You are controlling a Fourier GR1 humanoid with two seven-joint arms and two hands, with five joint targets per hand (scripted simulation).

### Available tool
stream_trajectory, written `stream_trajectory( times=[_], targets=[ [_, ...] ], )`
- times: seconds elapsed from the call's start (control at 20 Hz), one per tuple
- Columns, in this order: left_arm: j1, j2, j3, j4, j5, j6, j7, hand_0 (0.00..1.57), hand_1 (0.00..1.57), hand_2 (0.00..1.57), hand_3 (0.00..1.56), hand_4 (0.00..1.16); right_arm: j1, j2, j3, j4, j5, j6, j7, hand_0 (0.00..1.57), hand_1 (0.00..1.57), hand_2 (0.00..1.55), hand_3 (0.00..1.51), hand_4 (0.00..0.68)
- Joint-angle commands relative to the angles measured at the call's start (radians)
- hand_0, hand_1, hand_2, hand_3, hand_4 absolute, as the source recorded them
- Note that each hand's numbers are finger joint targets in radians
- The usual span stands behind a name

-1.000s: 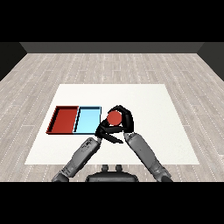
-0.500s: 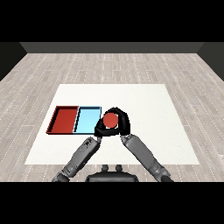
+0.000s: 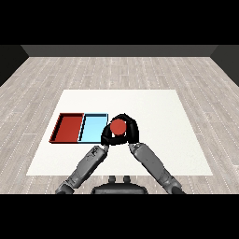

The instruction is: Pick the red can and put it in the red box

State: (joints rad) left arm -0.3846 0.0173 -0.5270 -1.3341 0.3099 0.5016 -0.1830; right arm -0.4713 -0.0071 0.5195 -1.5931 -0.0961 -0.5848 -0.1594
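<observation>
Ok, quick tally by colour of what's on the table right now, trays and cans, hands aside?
Red: 2, the red tray and the red can, which the right hand curls round.
Light blue: 1, the light blue tray.
Total: 3.

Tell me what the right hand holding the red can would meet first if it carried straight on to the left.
The right hand, curled round the red can, would likely meet the left hand first, then the shallow light blue tray. The red tray lies beyond. Height above the rim is unclear.
</observation>
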Motion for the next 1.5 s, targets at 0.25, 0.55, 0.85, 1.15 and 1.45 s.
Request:
stream_trajectory(
  times=[0.25,0.55,0.85,1.15,1.45],
  targets=[
    [0.05,-0.016,-0.042,-0.035,-0.003,0.029,-0.04,1.57,1.57,1.57,1.49,1.13,0.027,0.007,-0.041,0.034,-0.039,0.041,-0.044,1.42,1.42,1.35,1.28,0.172],
    [-0.018,-0.017,-0.019,0.012,0.02,0.026,-0.05,1.57,1.57,1.57,1.5,1.13,0.014,0.006,-0.017,0.021,0.115,0.083,0.117,0.0,0.0,0.0,0.0,0.0],
    [0.019,-0.017,-0.011,0.028,-0.012,-0.002,-0.086,1.57,1.57,1.57,1.5,1.13,0.007,0.007,-0.068,0.049,0.088,0.05,0.056,0.0,0.0,0.0,0.0,0.0],
    [-0.099,-0.017,-0.027,0.022,0.008,0.096,-0.018,1.57,1.57,1.57,1.5,1.14,0.013,0.007,-0.058,-0.032,0.153,0.035,0.161,0.0,0.0,0.0,0.0,0.0],
    [0.047,-0.017,0.032,0.004,-0.029,-0.042,-0.083,1.57,1.57,1.57,1.48,1.14,0.079,-0.034,-0.179,-0.136,0.106,0.156,0.136,0.0,0.0,0.0,0.0,0.0]
  ],
)
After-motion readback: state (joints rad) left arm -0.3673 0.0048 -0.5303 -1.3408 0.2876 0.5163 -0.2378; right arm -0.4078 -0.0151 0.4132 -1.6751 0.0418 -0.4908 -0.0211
